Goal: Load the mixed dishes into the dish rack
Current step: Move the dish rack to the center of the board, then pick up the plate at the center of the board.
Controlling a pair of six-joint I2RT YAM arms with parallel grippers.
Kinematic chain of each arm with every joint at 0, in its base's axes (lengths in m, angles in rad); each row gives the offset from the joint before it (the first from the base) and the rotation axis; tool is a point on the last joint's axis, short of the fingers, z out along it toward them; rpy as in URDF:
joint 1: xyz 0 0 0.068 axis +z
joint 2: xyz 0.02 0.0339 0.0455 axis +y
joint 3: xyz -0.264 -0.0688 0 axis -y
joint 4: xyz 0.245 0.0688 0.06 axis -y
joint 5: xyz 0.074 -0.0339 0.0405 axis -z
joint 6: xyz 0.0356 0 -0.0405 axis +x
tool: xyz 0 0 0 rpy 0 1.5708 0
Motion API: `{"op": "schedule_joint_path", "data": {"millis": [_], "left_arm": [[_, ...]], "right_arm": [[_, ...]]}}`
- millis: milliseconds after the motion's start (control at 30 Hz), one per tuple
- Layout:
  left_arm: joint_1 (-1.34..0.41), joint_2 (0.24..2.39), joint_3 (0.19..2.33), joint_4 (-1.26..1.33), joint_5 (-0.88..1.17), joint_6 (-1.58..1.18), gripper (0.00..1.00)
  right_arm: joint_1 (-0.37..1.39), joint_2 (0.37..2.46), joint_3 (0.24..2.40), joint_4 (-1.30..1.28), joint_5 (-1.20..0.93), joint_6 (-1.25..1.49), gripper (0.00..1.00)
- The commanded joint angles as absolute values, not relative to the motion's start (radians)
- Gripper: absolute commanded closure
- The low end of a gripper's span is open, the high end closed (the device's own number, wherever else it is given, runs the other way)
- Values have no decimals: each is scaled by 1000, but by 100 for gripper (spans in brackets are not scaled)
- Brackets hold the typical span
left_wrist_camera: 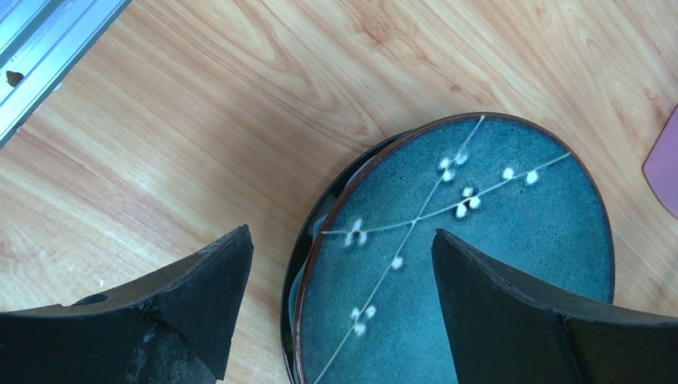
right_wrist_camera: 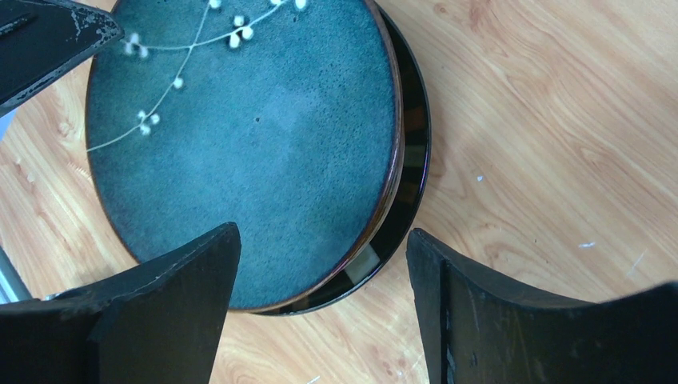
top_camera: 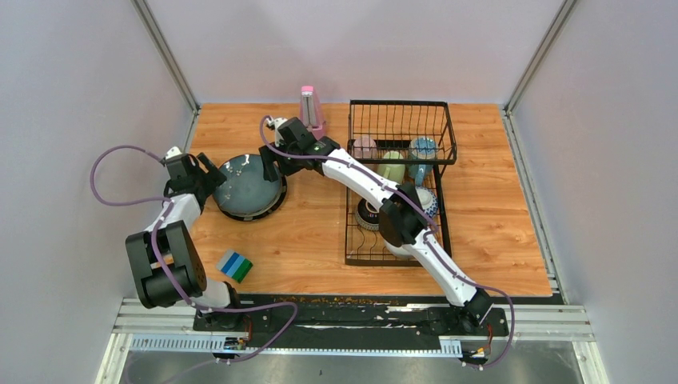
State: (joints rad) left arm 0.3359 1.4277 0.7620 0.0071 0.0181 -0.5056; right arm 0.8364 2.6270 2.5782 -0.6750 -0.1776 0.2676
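Two large blue-grey plates (top_camera: 249, 190) lie stacked on the wooden table, left of the black wire dish rack (top_camera: 444, 204). The upper plate (left_wrist_camera: 496, 232) carries a white branch pattern and rests on a dark-rimmed one (left_wrist_camera: 297, 268). My left gripper (top_camera: 206, 178) is open at the stack's left edge, and in the left wrist view that gripper (left_wrist_camera: 340, 238) straddles the rim. At the stack's far right edge my right gripper (top_camera: 276, 165) is open too. In the right wrist view that gripper (right_wrist_camera: 322, 234) has the rims (right_wrist_camera: 412, 160) between its fingers, untouched.
The rack holds a pink-white mug (top_camera: 365, 146), a pale green mug (top_camera: 392, 166), a blue-patterned bowl (top_camera: 422, 148) and a dark bowl (top_camera: 369, 214). A pink metronome (top_camera: 310, 108) stands behind the plates. A blue-green striped block (top_camera: 236, 266) lies near the front left.
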Motion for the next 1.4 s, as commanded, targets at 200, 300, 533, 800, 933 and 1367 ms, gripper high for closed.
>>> {"op": "schedule_joint_path", "data": {"millis": [200, 300, 533, 800, 933, 1367], "left_arm": [[345, 1493, 795, 78, 97, -462, 19], [345, 1493, 786, 93, 113, -465, 21], [345, 1539, 800, 94, 175, -462, 29], [345, 1587, 825, 57, 196, -431, 31], [342, 1577, 816, 73, 232, -422, 38], [269, 1554, 856, 5, 225, -387, 47]], "right_arm": [[819, 2667, 2621, -581, -241, 328, 25], [813, 2669, 2613, -573, -252, 336, 29], [806, 2676, 2604, -560, -269, 354, 31], [806, 2686, 2597, -557, -282, 357, 32], [806, 2686, 2589, -549, -294, 362, 37], [799, 2698, 2569, -539, -325, 396, 40]]}}
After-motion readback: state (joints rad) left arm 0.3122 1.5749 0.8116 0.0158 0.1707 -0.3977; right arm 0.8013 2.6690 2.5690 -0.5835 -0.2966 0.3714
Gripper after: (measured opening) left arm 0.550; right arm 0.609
